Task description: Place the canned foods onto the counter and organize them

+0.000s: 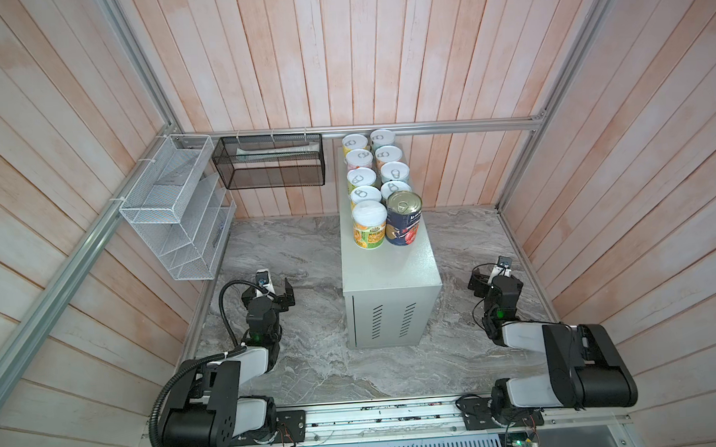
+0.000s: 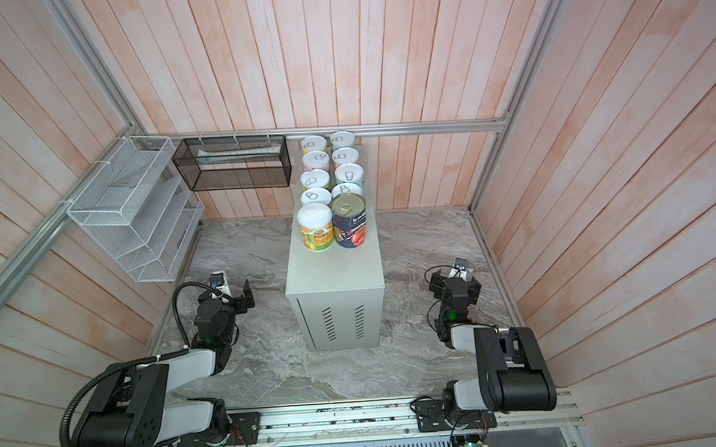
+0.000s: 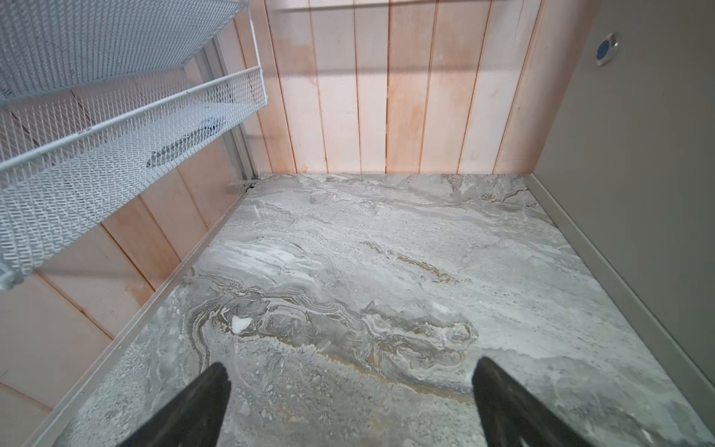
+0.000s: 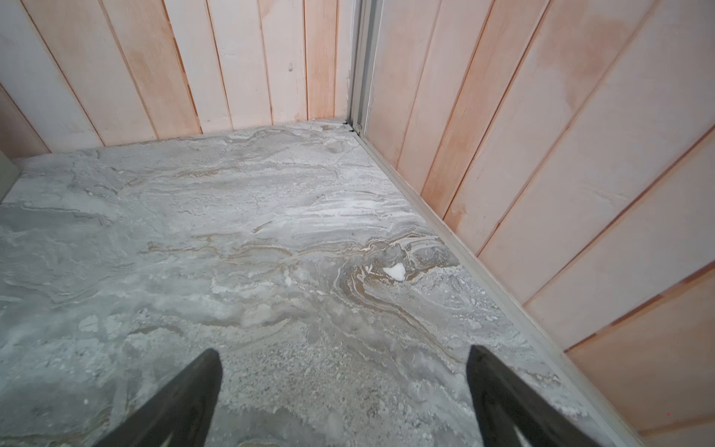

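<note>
The canned foods stand upright in two rows on the back half of the counter, a tall pale grey-green metal box with vent slits on its near end. At the front of the rows are a yellow-labelled tin and a taller dark-blue tomato tin. My left gripper hangs open and empty over the marble surface, left of the counter. My right gripper is open and empty to the counter's right. The counter's side wall fills one edge of the left wrist view.
A white wire mesh basket hangs on the left wall, close above my left arm. A black mesh basket is fixed to the back wall beside the tins. Wooden plank walls and aluminium rails enclose the grey marble-patterned surface.
</note>
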`<state>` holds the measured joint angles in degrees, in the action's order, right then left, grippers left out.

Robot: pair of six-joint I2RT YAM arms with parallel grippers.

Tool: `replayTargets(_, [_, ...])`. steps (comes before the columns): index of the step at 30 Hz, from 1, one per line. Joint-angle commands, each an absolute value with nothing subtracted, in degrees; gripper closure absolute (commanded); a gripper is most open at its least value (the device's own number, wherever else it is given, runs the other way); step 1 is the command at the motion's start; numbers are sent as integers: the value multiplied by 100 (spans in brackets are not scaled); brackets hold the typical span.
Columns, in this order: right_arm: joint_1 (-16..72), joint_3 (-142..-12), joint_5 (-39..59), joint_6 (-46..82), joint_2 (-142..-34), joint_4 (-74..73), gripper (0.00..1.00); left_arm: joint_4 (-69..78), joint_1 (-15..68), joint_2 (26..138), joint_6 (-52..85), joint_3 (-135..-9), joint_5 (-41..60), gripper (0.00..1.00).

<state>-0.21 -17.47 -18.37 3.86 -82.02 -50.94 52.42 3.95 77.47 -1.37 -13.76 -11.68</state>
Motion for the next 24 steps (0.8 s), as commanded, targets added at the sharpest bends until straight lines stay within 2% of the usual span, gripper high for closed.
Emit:
replayTargets(1, [-92, -1625, -1011, 330, -8524, -6460, 2, 6670, 197, 8374, -14, -1277, -635, 0])
replayTargets(3, [-89, -1185, -797, 242, -8911, -7688, 2, 7612, 158, 9068, -3, -1218, -799, 0])
replayTargets(4, [-79, -1124, -816, 235, -9002, -7931, 2, 7190, 151, 8950, 35, -1292, -780, 0])
replayTargets(5, [-79, -1235, -846, 252, -8902, -7515, 2, 6464, 123, 8737, 69, -1493, -624, 0])
replayTargets(7, [-85, -1430, -809, 265, -8658, -6750, 2, 6739, 44, 8988, 22, -1588, -414, 0])
replayTargets(9, [-84, -1323, -844, 299, -8762, -7161, 2, 6142, -115, 8812, 149, -1720, -65, 0])
replayTargets(11, [-79, -1299, -834, 281, -8779, -7199, 2, 6540, -114, 8906, 139, -1614, -88, 0])
replayTargets(24, [-71, -1371, -813, 268, -8710, -6958, 2, 6285, -105, 8844, 121, -1692, -99, 0])
